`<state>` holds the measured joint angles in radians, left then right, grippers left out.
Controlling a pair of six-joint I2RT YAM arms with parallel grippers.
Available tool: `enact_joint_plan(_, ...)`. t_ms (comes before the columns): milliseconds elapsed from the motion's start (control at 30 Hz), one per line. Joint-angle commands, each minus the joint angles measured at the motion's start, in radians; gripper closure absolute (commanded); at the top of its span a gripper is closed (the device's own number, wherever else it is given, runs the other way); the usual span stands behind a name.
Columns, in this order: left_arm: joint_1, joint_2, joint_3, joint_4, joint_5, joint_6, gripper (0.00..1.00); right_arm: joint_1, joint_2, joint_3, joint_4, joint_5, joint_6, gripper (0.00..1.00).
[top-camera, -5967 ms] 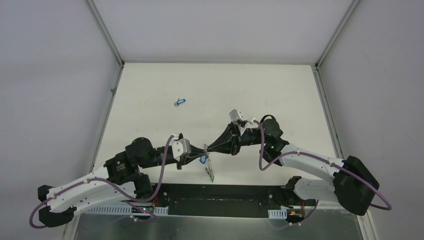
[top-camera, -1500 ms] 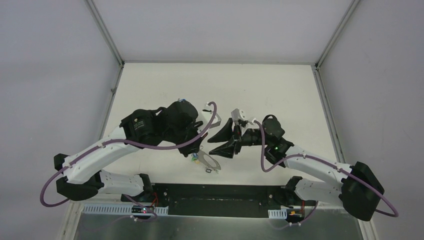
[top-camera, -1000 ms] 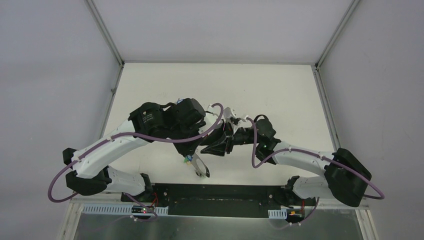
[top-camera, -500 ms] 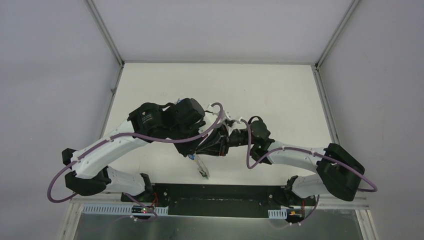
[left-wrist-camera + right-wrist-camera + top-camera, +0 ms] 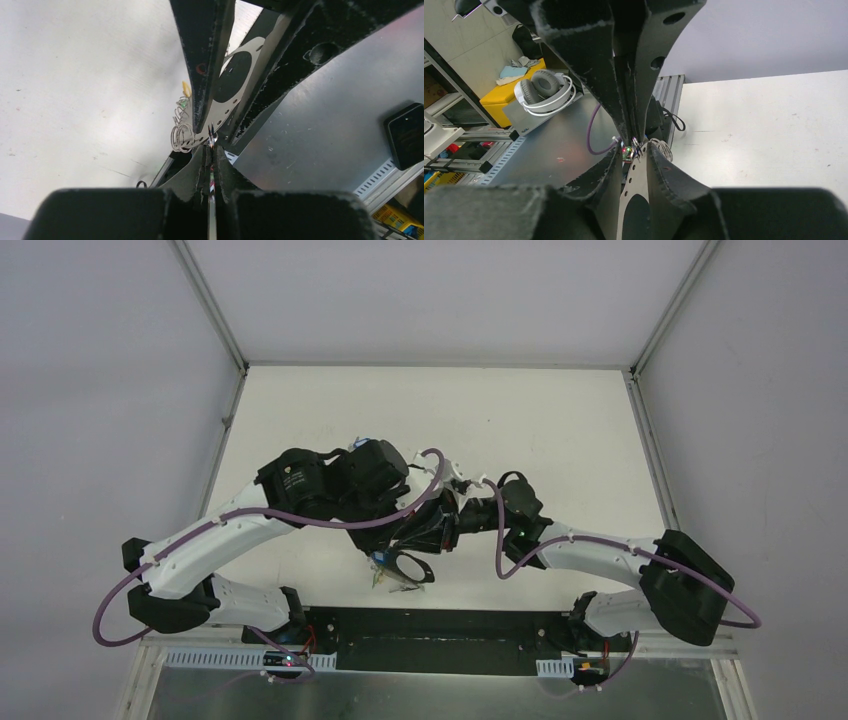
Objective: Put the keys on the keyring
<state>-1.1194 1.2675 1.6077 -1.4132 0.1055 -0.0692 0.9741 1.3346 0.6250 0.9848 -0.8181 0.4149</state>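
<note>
Keyring (image 5: 636, 177) is pinched tight by the left tool (image 5: 210, 145) beside the slightly open right tool (image 5: 636, 147) above the table (image 5: 500, 420); little keys (image 5: 184, 100) hang at its rim.

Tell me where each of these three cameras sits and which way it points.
Top external: above and behind, looking down on the white table; left arm and right arm show whole.
Left wrist: on the left gripper, looking past its shut fingers at the right gripper.
Right wrist: on that gripper, looking between its own fingers toward headphones off the table.
Shared: both wrist views show the keyring and wire rings.
</note>
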Motion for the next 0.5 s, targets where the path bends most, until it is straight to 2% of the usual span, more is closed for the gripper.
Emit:
enact_joint_plan(0,-0.002,-0.031,0.004,0.035,0.004,-0.015,1.0,0.007,-0.048,0.042,-0.017,0.001,-0.052,0.76)
enact_joint_plan(67,-0.002,-0.03,0.006,0.036,0.006,-0.016,1.0,0.006,-0.045,0.043,-0.017,-0.006,-0.051,0.8)
enact_joint_plan(267,-0.002,-0.028,0.004,0.04,0.013,-0.016,1.0,0.007,-0.03,0.051,-0.017,-0.015,-0.045,0.78)
enact_joint_plan(467,-0.002,-0.028,-0.007,0.049,0.022,-0.018,1.0,0.009,-0.022,0.062,-0.011,-0.019,-0.044,0.84)
